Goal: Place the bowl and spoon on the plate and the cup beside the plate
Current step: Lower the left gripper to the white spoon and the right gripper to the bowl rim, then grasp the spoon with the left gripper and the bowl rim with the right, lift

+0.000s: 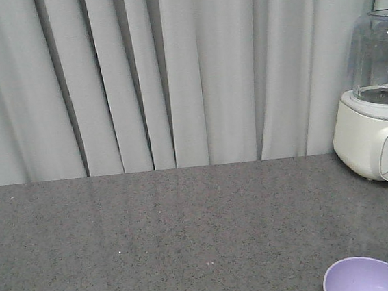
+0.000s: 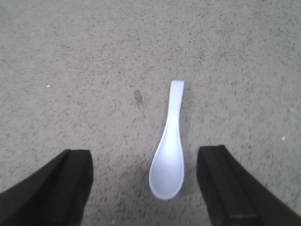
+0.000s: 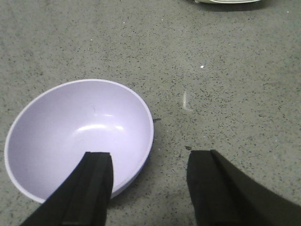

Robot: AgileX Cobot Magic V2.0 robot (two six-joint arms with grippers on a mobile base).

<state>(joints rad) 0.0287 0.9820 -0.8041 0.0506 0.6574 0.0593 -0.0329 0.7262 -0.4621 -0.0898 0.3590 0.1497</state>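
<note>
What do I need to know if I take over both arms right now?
Left gripper: open, the spoon lies on the counter between its fingers, not gripped.
Right gripper: open, one finger over the bowl, the other outside its rim, not gripped.
Not in any view: plate, cup.
Done: nothing placed that I can see.
Left: bowl and spoon onto the plate; check the cup's place.

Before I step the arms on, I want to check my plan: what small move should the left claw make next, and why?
Probably lower the left claw straight down around the spoon. Its jaws stand open, the spoon's scoop lies on the countertop between them, a little off-centre, and nothing is gripped yet.
</note>
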